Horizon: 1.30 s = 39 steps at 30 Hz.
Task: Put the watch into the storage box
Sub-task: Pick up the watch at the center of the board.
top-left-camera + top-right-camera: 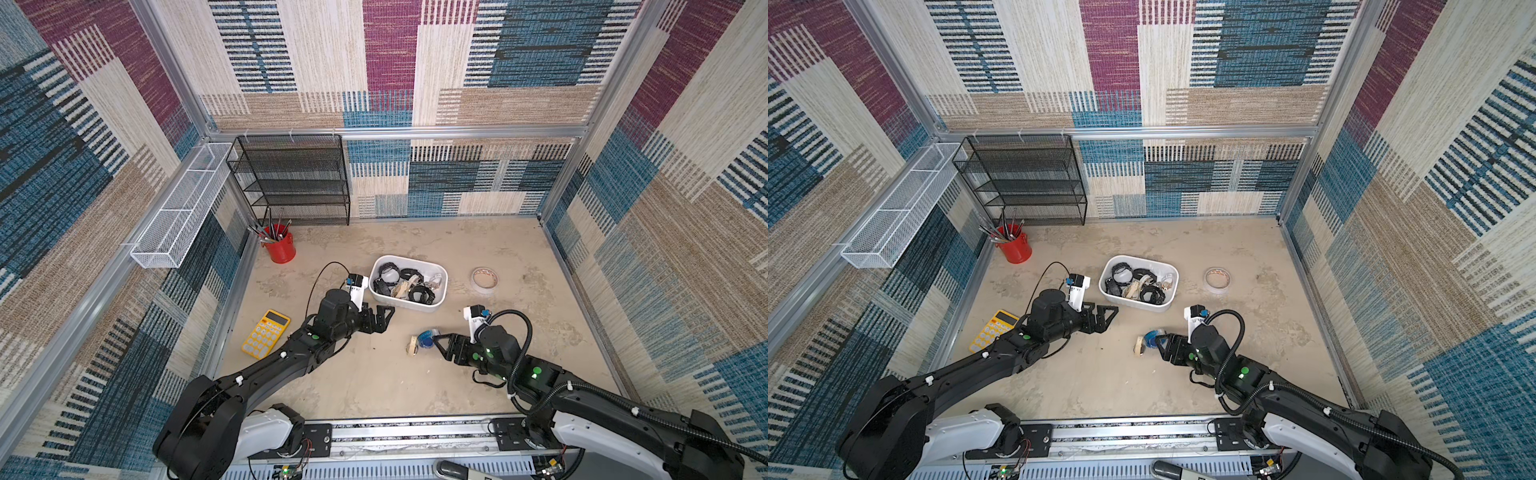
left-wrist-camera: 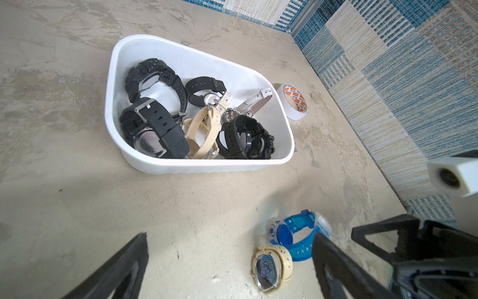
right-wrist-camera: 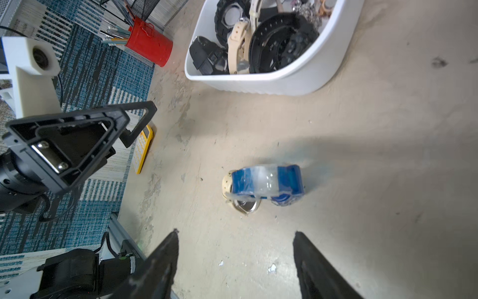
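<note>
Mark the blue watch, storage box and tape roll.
blue watch point(image 2: 284, 234): left wrist view, dial.
storage box point(image 1: 407, 306): a top view, near side wall.
tape roll point(image 2: 285, 103): left wrist view, white outer side.

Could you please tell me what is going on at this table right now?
Watches are being collected into the white storage box, which already holds several. The right end effector is open and points at a blue watch lying on the table just ahead of its fingertips, not yet gripped. A cream watch lies right beside the blue one. The left end effector is open and empty, close to the box.
</note>
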{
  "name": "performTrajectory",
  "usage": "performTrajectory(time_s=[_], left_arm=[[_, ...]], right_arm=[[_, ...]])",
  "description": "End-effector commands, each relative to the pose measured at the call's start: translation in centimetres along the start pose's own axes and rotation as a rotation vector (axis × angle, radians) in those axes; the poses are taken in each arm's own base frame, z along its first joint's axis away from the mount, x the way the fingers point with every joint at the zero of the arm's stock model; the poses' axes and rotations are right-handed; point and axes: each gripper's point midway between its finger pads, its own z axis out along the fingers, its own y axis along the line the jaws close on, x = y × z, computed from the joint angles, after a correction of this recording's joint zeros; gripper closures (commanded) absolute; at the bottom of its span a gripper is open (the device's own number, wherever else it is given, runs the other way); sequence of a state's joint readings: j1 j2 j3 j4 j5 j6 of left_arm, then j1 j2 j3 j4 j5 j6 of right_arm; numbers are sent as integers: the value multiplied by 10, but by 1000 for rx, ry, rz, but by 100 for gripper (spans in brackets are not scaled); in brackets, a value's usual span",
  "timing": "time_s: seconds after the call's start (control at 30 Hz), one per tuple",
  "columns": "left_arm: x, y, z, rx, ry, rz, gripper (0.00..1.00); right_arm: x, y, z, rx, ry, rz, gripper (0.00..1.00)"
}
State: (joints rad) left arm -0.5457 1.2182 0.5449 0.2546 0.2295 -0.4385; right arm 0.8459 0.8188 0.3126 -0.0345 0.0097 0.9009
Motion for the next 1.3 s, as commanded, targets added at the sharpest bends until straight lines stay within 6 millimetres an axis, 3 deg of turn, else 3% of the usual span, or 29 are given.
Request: performTrajectory(time_s=[0.0, 0.2, 0.57, 1.27], left_arm=[[-6, -7, 1, 34, -18, -1, 1], [-4, -6, -1, 28, -17, -1, 1], [-3, -5, -1, 25, -9, 4, 1], [-1, -5, -1, 26, 1, 13, 1]], right_arm=[[-2, 13, 2, -62, -23, 75, 31], [0, 24, 7, -118, -37, 105, 35], [-5, 20, 10, -157, -99, 187, 41], [-16, 28, 36, -180, -152, 219, 46]])
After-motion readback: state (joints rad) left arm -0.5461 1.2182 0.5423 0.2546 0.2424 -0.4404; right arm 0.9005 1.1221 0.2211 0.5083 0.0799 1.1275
